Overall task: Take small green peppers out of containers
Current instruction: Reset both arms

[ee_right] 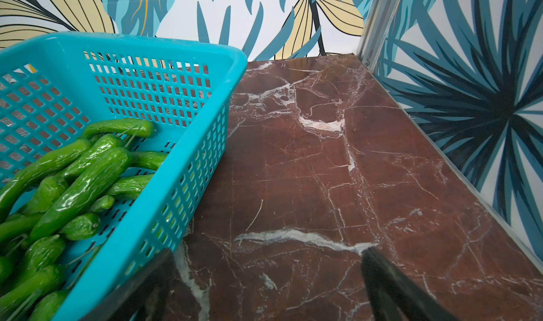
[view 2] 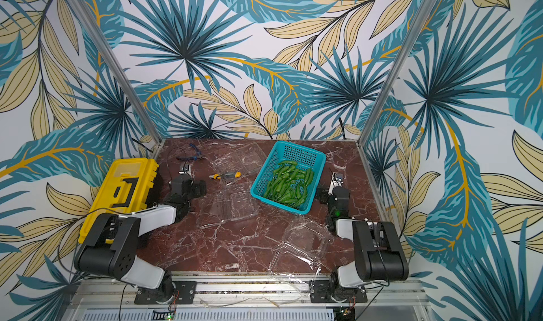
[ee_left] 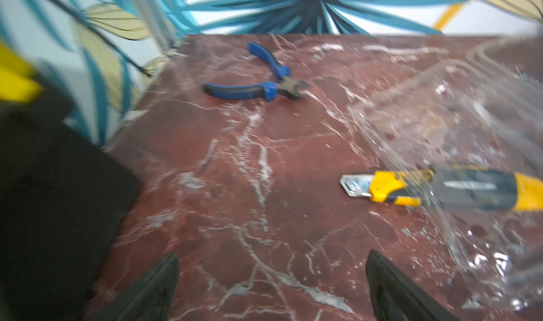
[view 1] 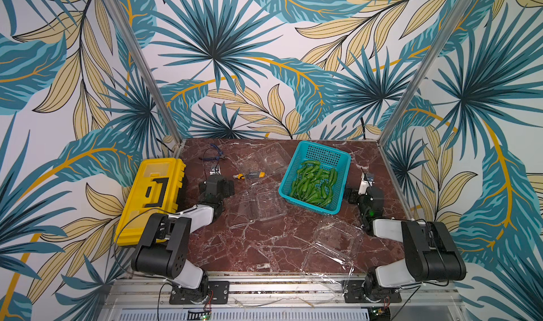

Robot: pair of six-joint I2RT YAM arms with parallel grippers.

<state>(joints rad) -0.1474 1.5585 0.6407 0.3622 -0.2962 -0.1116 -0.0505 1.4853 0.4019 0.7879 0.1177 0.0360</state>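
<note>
Small green peppers [view 1: 313,184] glossy, curved, heaped in teal basket [view 1: 323,153]; clear containers [view 1: 261,203] empty; left gripper [ee_left: 271,256], right gripper [ee_right: 269,251] released.

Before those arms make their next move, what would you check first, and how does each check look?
1. Left pincer open and empty: ok.
2. Right pincer open and empty: ok.
3. Peppers out of the clear boxes: ok; the heap lies in the blue basket, and no green shows in the far box, middle box or near box.
4. Knife free of plastic: not ok; the far box overlaps its handle.
5. Near box fully on the table: not ok; its clear plastic overhangs the front edge.
</note>
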